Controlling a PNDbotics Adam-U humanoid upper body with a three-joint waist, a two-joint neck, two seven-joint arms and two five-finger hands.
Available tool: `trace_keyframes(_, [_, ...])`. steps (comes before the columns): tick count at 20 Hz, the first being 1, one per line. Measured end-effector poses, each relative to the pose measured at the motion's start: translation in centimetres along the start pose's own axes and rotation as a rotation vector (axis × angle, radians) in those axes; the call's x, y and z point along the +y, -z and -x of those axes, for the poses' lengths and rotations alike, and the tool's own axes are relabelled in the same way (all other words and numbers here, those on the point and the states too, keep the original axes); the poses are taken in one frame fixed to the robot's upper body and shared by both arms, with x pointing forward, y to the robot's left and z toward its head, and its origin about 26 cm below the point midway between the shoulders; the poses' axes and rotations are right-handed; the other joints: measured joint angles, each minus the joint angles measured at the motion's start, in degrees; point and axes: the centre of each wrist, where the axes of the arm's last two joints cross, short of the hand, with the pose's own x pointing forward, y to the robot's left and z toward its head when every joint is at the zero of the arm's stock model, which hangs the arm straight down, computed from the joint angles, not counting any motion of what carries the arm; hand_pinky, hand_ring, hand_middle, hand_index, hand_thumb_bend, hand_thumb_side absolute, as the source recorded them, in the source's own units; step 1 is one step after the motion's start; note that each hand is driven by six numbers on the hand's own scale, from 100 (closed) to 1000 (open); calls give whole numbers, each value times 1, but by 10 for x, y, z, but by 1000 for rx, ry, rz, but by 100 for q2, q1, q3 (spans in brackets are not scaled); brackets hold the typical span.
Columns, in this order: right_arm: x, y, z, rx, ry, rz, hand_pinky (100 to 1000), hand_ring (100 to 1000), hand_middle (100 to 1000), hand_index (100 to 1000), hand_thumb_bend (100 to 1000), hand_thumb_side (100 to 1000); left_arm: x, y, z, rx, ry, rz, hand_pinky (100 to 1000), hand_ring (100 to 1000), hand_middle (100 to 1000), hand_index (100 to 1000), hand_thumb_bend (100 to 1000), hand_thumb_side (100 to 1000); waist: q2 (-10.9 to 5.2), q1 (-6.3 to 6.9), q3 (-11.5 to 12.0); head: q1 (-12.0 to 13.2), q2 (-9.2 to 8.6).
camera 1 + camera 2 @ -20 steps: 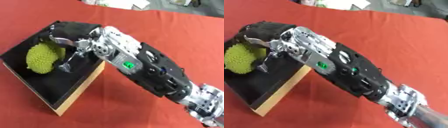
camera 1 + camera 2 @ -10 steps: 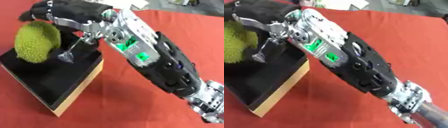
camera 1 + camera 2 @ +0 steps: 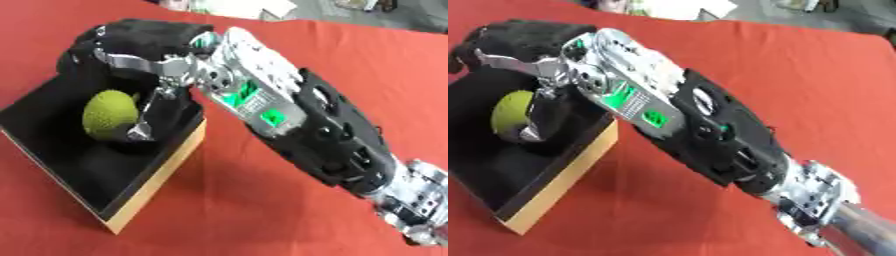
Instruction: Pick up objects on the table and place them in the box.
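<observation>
The green spiky fruit (image 3: 110,115) is seen inside the black box (image 3: 52,165), beneath the right hand (image 3: 140,50); whether it is gripped cannot be told. No legible writing is observed.

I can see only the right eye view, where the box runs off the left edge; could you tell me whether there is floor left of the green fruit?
Observer: Yes. The left eye view shows bare black floor of the box to the left of the green fruit.
Operator: Thank you. Does the right hand cover the fruit there?
Observer: Only its right side. A silver part of the right hand runs down that edge, and the rest of the fruit shows uncovered.
</observation>
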Motion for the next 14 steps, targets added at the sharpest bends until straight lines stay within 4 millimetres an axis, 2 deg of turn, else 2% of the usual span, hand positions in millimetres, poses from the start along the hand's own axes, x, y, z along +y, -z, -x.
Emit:
trace_keyframes(2, [-2,-2,-1,2,10,19,876,883,787,909,370,100,0,0,0,0,0,0,673,553,538,678,100,100,0,0,-7,2,0])
trace_keyframes(3, [-4,-5,-1,4,18,41,873,877,779,904,331,100,0,0,0,1,0,0,673,553,538,678,100,100,0,0,-15,5,0])
trace_keyframes(4, [-7,-9,-1,10,27,68,867,867,761,893,236,100,0,-1,0,2,1,0,673,553,538,678,100,100,0,0,-27,10,0])
trace_keyframes(5, [-12,-15,-1,17,38,101,853,854,735,872,100,100,1,-1,0,4,2,-1,673,553,538,678,100,100,0,0,-40,15,0])
trace_keyframes(8, [-27,-38,4,50,78,221,817,809,648,813,100,100,1,-2,0,7,4,-5,672,553,538,678,100,100,0,4,-91,63,0])
trace_keyframes(11, [-42,-61,12,96,125,339,808,795,630,808,100,116,3,-4,1,10,13,-8,673,553,538,678,100,100,-1,43,-145,127,0])
trace_keyframes(14, [-54,-81,27,146,164,436,814,791,627,806,100,293,4,-5,1,9,21,-15,673,552,538,678,100,100,-1,82,-214,218,0])
